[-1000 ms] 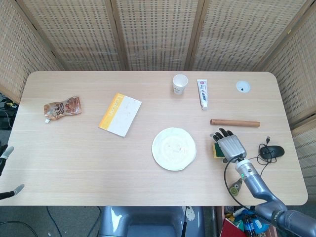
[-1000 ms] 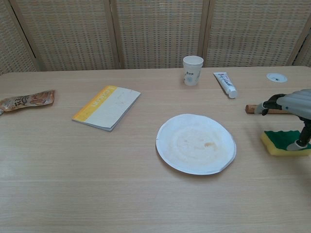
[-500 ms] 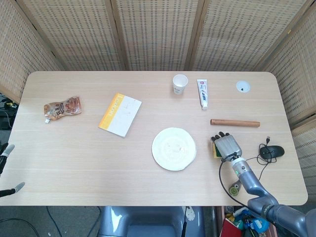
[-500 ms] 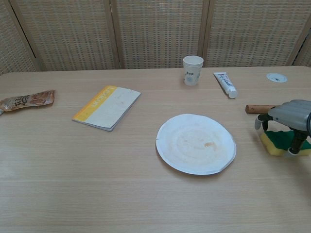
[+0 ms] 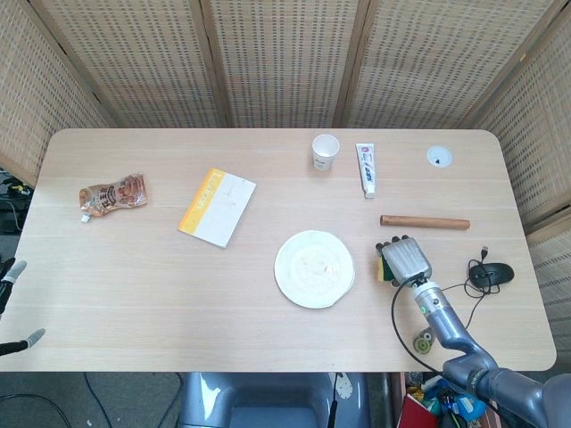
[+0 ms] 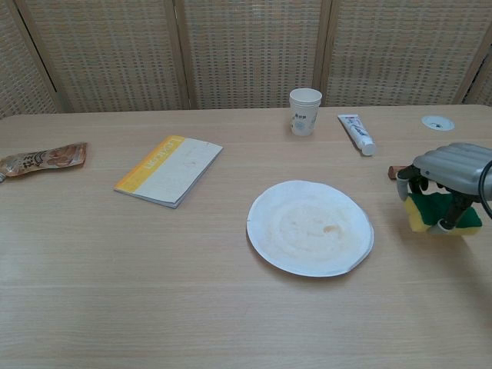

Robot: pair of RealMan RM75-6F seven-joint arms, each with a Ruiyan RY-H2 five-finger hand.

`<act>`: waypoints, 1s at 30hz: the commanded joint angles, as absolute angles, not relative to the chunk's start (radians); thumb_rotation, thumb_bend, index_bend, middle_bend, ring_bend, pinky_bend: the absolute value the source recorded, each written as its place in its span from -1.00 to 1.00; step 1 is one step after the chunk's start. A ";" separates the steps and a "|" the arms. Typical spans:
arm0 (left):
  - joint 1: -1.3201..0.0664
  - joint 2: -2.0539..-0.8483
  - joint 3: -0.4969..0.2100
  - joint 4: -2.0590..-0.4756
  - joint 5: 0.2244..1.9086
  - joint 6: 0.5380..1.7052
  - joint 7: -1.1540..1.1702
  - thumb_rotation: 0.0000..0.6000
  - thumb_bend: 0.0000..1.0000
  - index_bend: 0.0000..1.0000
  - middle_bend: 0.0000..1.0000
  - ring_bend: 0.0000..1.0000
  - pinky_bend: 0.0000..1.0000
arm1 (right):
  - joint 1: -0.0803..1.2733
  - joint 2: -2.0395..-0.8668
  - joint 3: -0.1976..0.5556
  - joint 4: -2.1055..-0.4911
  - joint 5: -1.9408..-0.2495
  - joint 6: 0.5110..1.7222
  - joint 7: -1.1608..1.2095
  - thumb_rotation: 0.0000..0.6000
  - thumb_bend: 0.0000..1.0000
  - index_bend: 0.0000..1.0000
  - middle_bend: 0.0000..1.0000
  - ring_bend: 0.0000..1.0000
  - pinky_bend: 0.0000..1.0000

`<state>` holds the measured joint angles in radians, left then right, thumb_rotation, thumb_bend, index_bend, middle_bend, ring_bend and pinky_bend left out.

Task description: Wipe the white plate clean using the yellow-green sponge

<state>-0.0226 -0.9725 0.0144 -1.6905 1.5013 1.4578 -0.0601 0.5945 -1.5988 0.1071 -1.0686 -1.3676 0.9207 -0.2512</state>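
Observation:
The white plate (image 5: 314, 268) (image 6: 310, 227) lies near the middle of the table, with a faint brownish smear and a small orange spot on it. Right of it, my right hand (image 5: 406, 259) (image 6: 450, 171) grips the yellow-green sponge (image 5: 384, 267) (image 6: 440, 214) from above. The sponge is tilted, green side up, a short gap from the plate's right rim. Only two spread fingertips of my left hand (image 5: 12, 273) show off the table's lower left edge, with nothing between them.
A paper cup (image 5: 326, 150) (image 6: 305, 111) and a toothpaste tube (image 5: 366, 168) (image 6: 356, 133) are at the back. A wooden stick (image 5: 425, 221) lies just behind my right hand. A yellow booklet (image 5: 217, 207) and snack pouch (image 5: 111, 193) lie left. A mouse (image 5: 492, 274) sits far right.
My right hand has closed on the sponge and drawn it leftward toward the plate, tilting it. The plate and the other objects have not moved.

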 commanded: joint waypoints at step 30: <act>-0.052 -0.988 -0.014 -1.679 1.428 1.409 -0.031 1.00 -1.00 -1.00 -1.00 -1.00 -1.00 | 0.827 -1.740 0.137 -1.056 -1.530 0.852 0.258 1.00 -0.61 -0.11 0.07 -0.22 -0.14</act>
